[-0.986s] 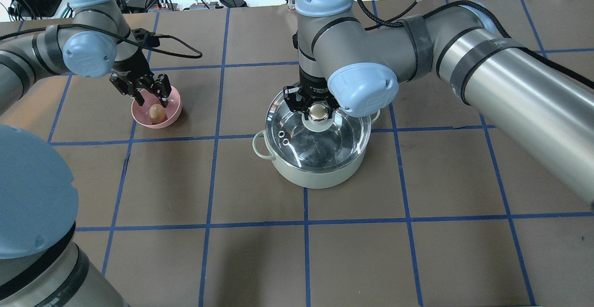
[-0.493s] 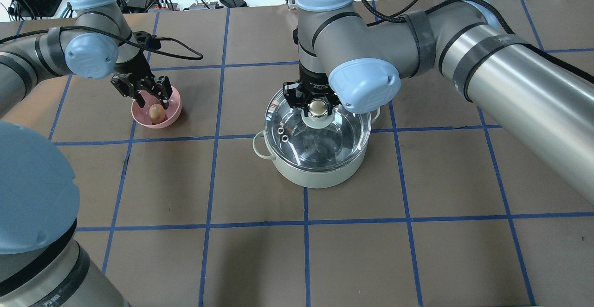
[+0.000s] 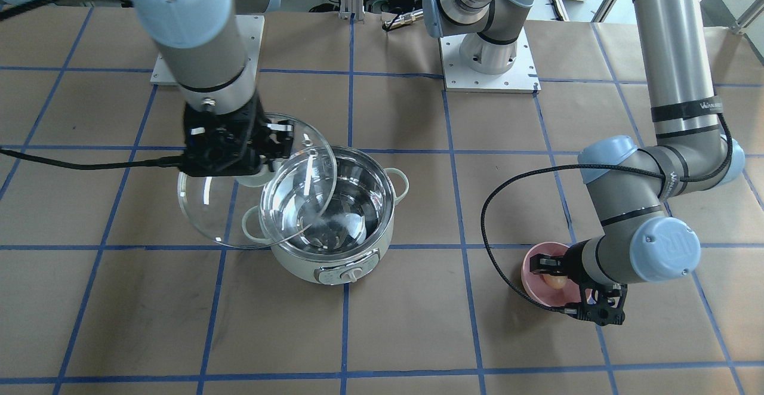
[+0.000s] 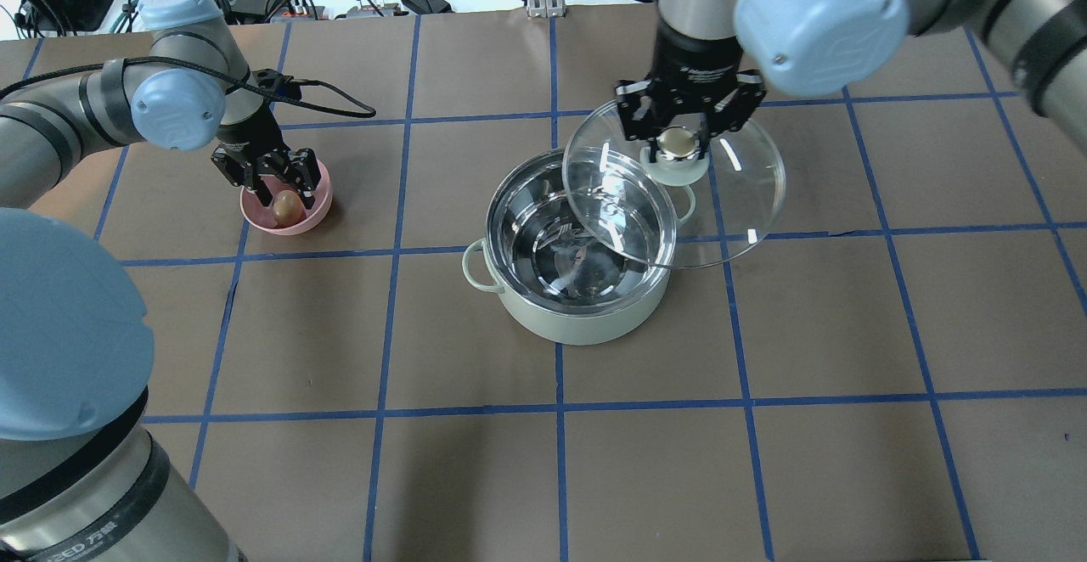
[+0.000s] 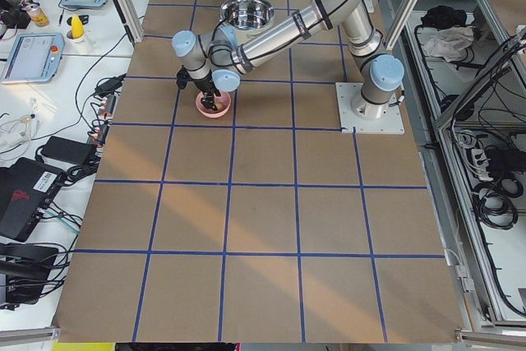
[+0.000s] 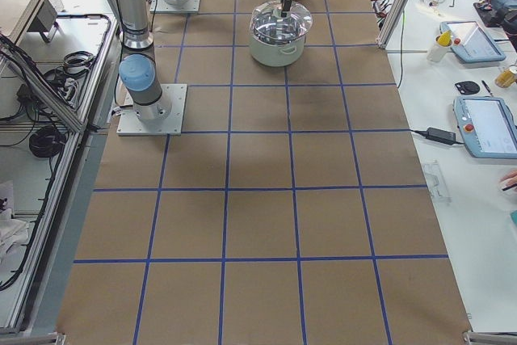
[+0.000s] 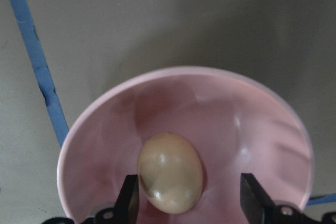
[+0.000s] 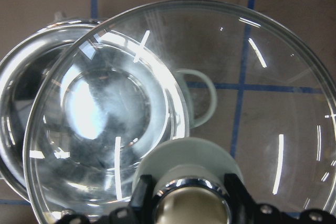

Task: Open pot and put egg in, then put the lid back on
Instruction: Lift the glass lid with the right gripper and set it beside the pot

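Note:
The pale mint pot [image 4: 586, 328] stands uncovered at the table's middle, its steel inside empty; it also shows in the front view [image 3: 334, 267]. My right gripper [image 4: 677, 144] is shut on the knob of the glass lid [image 4: 739, 205] and holds it tilted in the air, partly over the pot's right rim. In the right wrist view the lid [image 8: 247, 66] fills the frame above the pot [image 8: 13, 98]. The tan egg [image 4: 284, 205] lies in a pink bowl. My left gripper [image 4: 278, 187] is open, one finger either side of the egg [image 7: 170, 172].
The pink bowl [image 4: 318, 176] sits left of the pot, about one grid square away. Cables and electronics [image 4: 357, 2] lie beyond the far table edge. The arm bases [image 3: 489, 55] stand on the robot's side.
My right gripper has lifted the lid off the pot and carried it up and to the right. My left gripper has stayed open at the bowl, slightly lower around the egg.

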Tool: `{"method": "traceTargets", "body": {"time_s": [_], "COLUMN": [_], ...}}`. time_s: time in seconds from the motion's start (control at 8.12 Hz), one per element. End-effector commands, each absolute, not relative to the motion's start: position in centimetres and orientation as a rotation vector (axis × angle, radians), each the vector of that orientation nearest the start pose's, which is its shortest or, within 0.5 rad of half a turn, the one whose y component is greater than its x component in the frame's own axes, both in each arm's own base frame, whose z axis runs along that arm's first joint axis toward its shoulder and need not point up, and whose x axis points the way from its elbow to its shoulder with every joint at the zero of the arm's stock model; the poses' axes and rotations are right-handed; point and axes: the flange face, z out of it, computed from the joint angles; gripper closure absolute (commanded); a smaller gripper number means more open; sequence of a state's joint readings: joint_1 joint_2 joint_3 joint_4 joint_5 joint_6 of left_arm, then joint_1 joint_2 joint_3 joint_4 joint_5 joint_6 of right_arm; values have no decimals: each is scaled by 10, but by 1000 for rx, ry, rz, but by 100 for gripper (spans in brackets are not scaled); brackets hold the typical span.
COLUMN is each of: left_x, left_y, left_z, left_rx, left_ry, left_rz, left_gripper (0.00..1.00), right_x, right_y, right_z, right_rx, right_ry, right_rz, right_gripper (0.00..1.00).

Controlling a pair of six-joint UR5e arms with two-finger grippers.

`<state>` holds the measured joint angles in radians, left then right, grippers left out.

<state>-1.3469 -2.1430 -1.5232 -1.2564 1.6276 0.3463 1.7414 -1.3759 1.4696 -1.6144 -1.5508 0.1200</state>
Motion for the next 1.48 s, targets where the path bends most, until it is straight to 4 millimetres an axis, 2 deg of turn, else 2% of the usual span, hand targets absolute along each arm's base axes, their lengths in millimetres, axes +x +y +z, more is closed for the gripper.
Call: {"method": "traceTargets", "body": {"time_s": [0.0,0.12,0.25,0.49,1.23,1.36], "left_x": [19,19,19,19,20,20], "left_y": [-659,-659,-659,-659,-660,-660], "left_z": [204,205,204,205,196,196], "left_rx": [201,201,201,199,178,173], "left_ry": [3122,3121,3122,3121,3123,3123], "left_rz": [344,342,344,342,360,360], "left_gripper": [29,29,30,34,33,67], "right_x": [100,69,51,46,46,46], "right_y": [-546,-549,-550,-553,-553,-553], "right_z": [467,470,469,456,447,447], "right_rx": [-213,-245,-290,-320,-337,-337], "right_ry": [3182,3203,3203,3186,3180,3179], "right_rz": [118,126,134,164,184,186], "right_gripper": [100,100,100,100,100,100]}}
